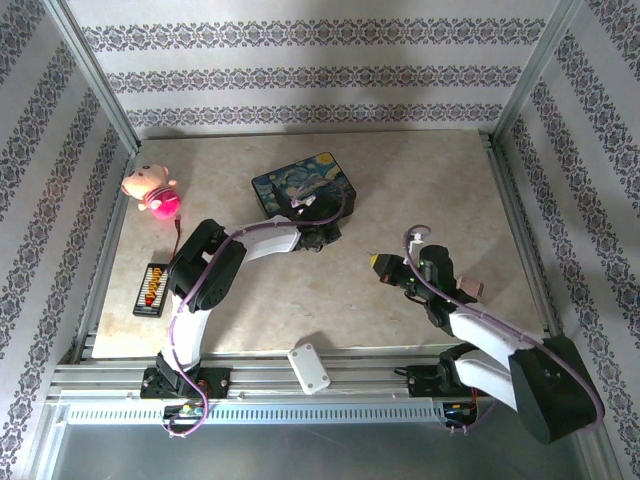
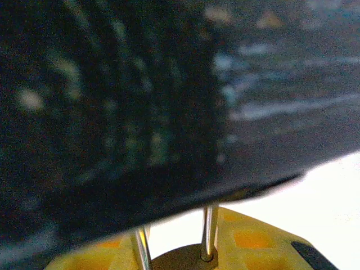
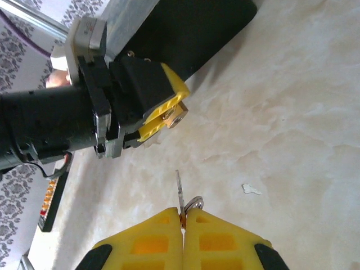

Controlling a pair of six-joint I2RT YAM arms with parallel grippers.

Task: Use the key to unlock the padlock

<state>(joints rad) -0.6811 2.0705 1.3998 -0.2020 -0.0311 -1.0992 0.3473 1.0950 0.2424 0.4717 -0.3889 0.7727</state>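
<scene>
The padlock (image 3: 178,117) looks lifted off the worktop (image 3: 298,124), pinched by its body in the left pincer (image 3: 170,114). Its brass keyhole end faces the right arm, and its thin shackle (image 2: 209,232) runs right up to the edge of the dark blue tin (image 2: 140,101); whether the two touch I cannot tell. The right pincer (image 3: 183,218) is pressed together on the head of the key (image 3: 179,188), whose blade points toward the padlock, apart from it and, from the right wrist view, not quite in line with the keyhole. The likeliest trouble is a missed entry. If the blade meets the brass face beside the slot, the push could swivel the key in its narrow grip (little more than the head sits between the fingers) or twist the tiny padlock round in the left pincer. Either slip would spoil the alignment, and a harder shove might drop one of them onto the worktop. The tin is a second risk: with the shackle so close to it, there may be no room for the shackle to spring open, or the left arm may nudge the tin.
</scene>
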